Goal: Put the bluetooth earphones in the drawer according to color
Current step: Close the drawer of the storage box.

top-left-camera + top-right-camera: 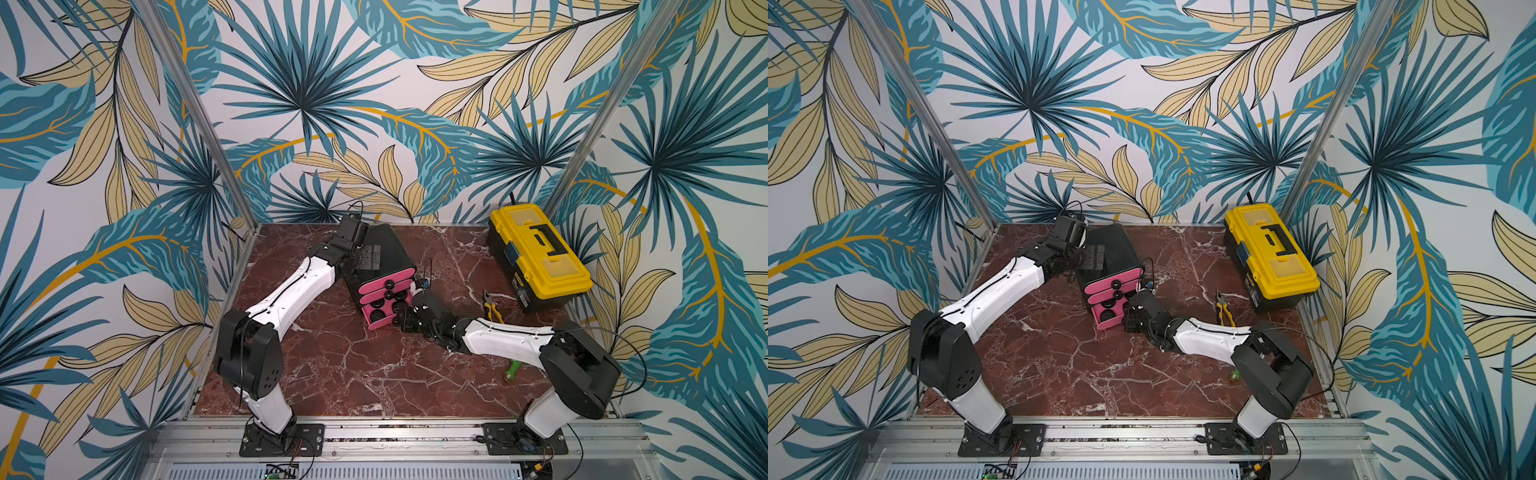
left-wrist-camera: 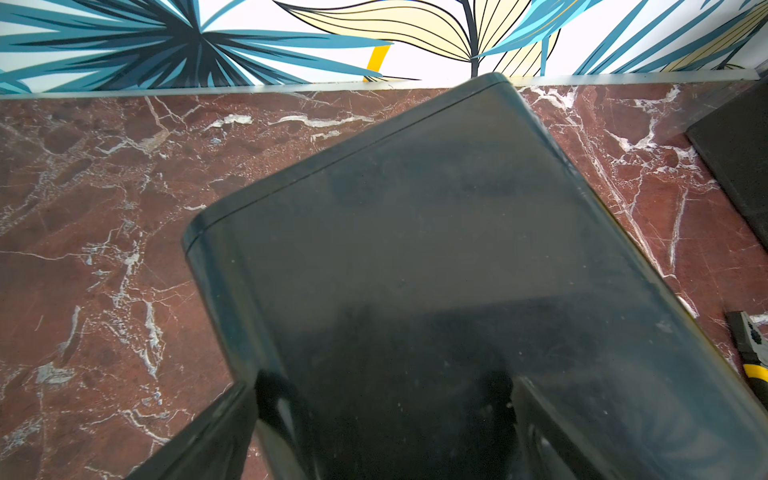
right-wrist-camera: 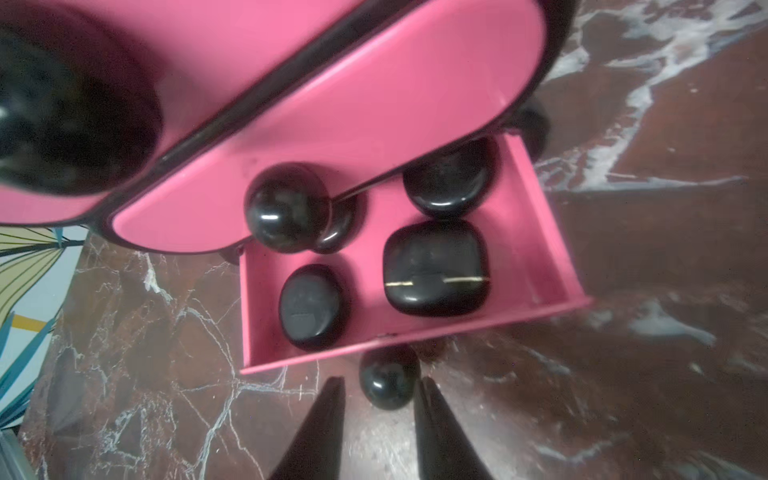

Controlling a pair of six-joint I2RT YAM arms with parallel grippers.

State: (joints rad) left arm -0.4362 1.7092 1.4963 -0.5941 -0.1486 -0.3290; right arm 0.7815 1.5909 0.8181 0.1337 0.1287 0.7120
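Right gripper (image 3: pixel 381 380) is nearest the lens: its 2 dark fingers (image 3: pixel 320 432) stand a little apart, straddling the round black knob (image 3: pixel 388 378) of the bottom drawer (image 3: pixel 536 232). A sliver of gap shows between 1 finger and the knob, so no clamp is seen.

Bottom drawer: pulled out of the black cabinet (image 1: pixel 386 257), which stands on the marble table (image 1: pixel 353 374) towards the rear left. 4 black earphone cases lie inside: 1 oval (image 3: pixel 311 307) and 1 squarish (image 3: pixel 436 268) near the drawer front, 1 round (image 3: pixel 451 178) further in, and 1 (image 3: pixel 338 232) partly hidden behind the knob of the middle drawer (image 3: pixel 374 124). The cases are apart from one another. The 2 upper drawers sit pushed in.

Left gripper (image 2: pixel 384 384): fingers spread wide over the cabinet's black top, holding nothing. Whether they press on it cannot be told.

Elsewhere: yellow toolbox (image 1: pixel 540 253) at the rear right, closed. Pliers (image 1: pixel 492 309) lie just to the left of its front end. Green-handled tool (image 1: pixel 513 370) lies partly under the right arm.
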